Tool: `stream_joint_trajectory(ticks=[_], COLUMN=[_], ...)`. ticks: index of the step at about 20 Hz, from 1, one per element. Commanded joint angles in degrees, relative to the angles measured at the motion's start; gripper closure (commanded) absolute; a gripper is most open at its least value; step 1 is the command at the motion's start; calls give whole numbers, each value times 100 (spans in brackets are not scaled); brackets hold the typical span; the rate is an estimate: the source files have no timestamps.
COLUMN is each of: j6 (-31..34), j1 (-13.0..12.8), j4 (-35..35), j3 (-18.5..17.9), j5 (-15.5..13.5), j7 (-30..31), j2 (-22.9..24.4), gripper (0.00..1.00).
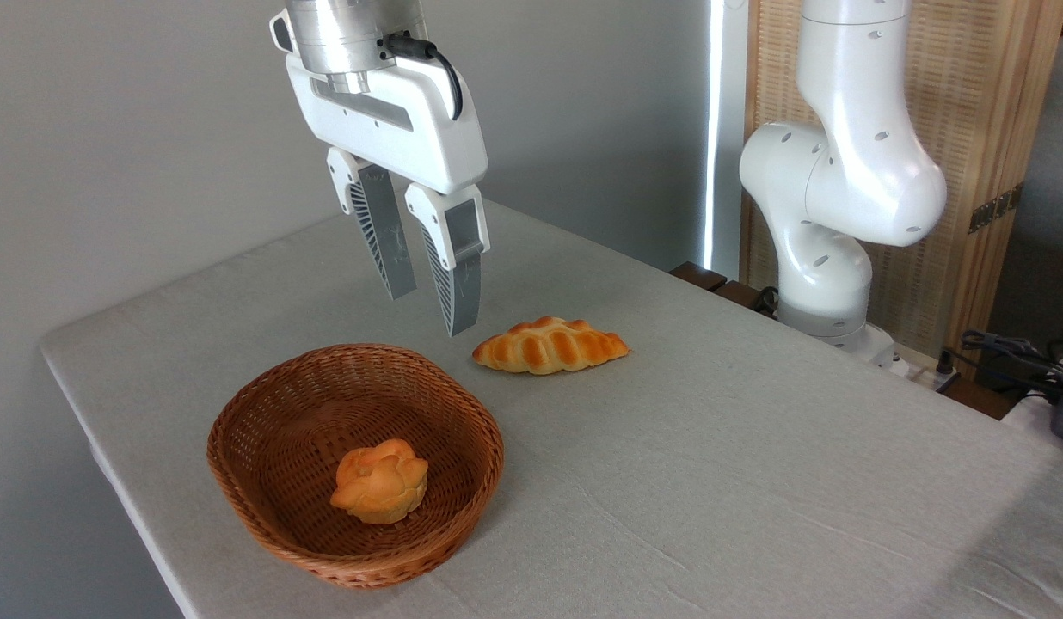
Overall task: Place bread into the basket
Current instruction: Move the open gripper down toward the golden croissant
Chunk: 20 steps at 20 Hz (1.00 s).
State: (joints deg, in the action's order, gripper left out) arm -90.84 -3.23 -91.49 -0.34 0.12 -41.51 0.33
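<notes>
Grey cloth covers the counter (pixel 712 447), faintly creased toward the near right.

Fixed camera, only view. My gripper (pixel 428 311) hangs in the air above the counter, behind the basket's far rim and a little left of the loaf. Fingers point down, tilted slightly; the ribbed pads (pixel 385 232) stand apart with a wide gap between them. Nothing is held: the gripper is parted and empty.

Bread (pixel 550 345): braided, golden-orange, browned along the ridges, pointed at both ends. It lies flat on the counter, just beyond and to the right of the basket, not touching it. The nearer fingertip sits up and to the left of the loaf's left end, clear of it.

Basket (pixel 273 430): brown wicker, shallow, sloping sides, near the counter's front left edge. Inside it rests a small round knotted bun (pixel 379 481), right of the middle, toward the near wall.

My arm's white base and joints (pixel 841 189) rise at the counter's far right edge. Behind them is a pale wooden slatted panel (pixel 970 103); dark cables (pixel 1013 352) lie at the far right. A plain grey wall (pixel 110 155) fills the left background.
</notes>
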Motion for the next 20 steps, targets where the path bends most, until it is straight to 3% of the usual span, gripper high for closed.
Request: stream_joint_trajectory(ticks=[1, 10, 16, 20], j6=[-22, -22, -637, -1031], j1=[42, -89, -1187, -1890], j4=[35, -254, -2256, -3434], j3=[17, 227, 236, 201], j5=[-12, -82, -109, -92], j7=[29, 29, 38, 11], j2=[-42, 124, 1266, 1715], gripper=[0, 0, 0, 0])
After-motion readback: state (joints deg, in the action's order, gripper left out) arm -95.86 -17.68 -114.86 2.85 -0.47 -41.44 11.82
